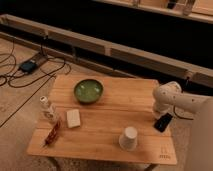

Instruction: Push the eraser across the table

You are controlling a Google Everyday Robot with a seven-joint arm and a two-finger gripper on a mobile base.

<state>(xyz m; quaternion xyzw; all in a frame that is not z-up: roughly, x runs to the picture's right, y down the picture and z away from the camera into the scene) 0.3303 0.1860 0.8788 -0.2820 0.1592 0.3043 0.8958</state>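
One arm only, white, reaching in from the right; its pincer comes down at the right edge of the surface, and whether it is spread or pressed together cannot be told. One eraser, flat and black, lies close to the right edge, a bit nearer the front right corner than the back one. It sits directly under and just in front of the pincer, apparently touching or very nearly so; actual contact can't be confirmed. Eraser's long axis runs on a diagonal, near end toward the front left, far end toward the back right edge. Judgement: with the eraser on the pincer's near side and the pincer moving right, the push likely goes rightward toward the right edge, and the tilt means an off-centre shove could spin it. One white cup stands upside down near the front edge, left of the eraser and near it, likely not in the path. One green bowl toward the back, middle-left. One cream block, one small bottle, one reddish packet near the left edge, well apart from the eraser.
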